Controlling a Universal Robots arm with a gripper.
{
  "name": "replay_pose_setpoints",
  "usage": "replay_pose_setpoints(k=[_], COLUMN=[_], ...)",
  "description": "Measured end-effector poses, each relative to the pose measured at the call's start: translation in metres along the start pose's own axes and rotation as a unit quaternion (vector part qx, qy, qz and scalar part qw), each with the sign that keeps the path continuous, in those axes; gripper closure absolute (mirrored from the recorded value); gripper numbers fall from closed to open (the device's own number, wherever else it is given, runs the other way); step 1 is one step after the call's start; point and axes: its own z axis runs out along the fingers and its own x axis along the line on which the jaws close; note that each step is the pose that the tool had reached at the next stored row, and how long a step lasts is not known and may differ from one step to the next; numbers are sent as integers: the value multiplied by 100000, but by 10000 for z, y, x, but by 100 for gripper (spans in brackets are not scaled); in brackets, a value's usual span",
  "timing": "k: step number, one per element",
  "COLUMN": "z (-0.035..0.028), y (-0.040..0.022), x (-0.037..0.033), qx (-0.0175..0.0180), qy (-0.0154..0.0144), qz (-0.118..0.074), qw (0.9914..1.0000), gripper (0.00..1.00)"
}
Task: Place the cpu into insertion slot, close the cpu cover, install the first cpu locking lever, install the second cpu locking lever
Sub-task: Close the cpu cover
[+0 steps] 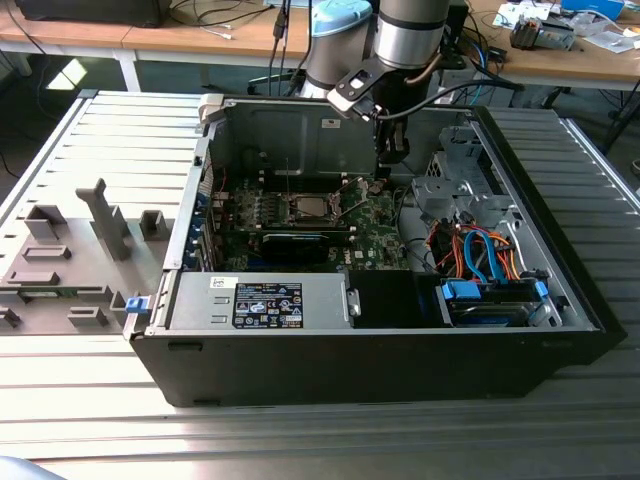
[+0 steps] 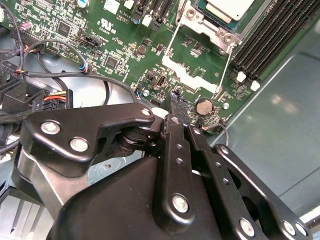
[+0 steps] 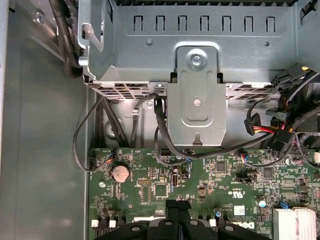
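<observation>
- Gripper (image 2: 175, 102): black fingers pressed together to a point, with nothing visible between them. The tip is poised just beside the free edge of the cpu cover; whether it touches cannot be told.
- Cpu cover (image 2: 192, 79): thin windowed metal plate, standing open off the socket, with the green motherboard (image 2: 125, 45) showing through its window. Judged light, stiff, slick and sprung at the hinge. Better pushed on the free-edge bar than pinched.
- Cpu (image 2: 227, 7): silvery square beyond the cover, apparently seated in the insertion slot (image 2: 212, 31). Judged light, rigid and delicate on its contact face, so to be handled by the edges only.
- Memory slots (image 2: 270, 40): long black row beside the socket.
- Markings: white print scattered across the motherboard, too fine to make out. In the exterior view, a black-and-white label (image 1: 267, 303) sits on the grey housing at the case's near side; its text is not legible.
</observation>
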Motion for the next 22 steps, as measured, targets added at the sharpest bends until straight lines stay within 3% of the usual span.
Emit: replay_pose_setpoints(k=[22], z=[47], y=[2], x=[1], qx=[-1], qy=[-2], qz=[1], qw=[100000], gripper=[89])
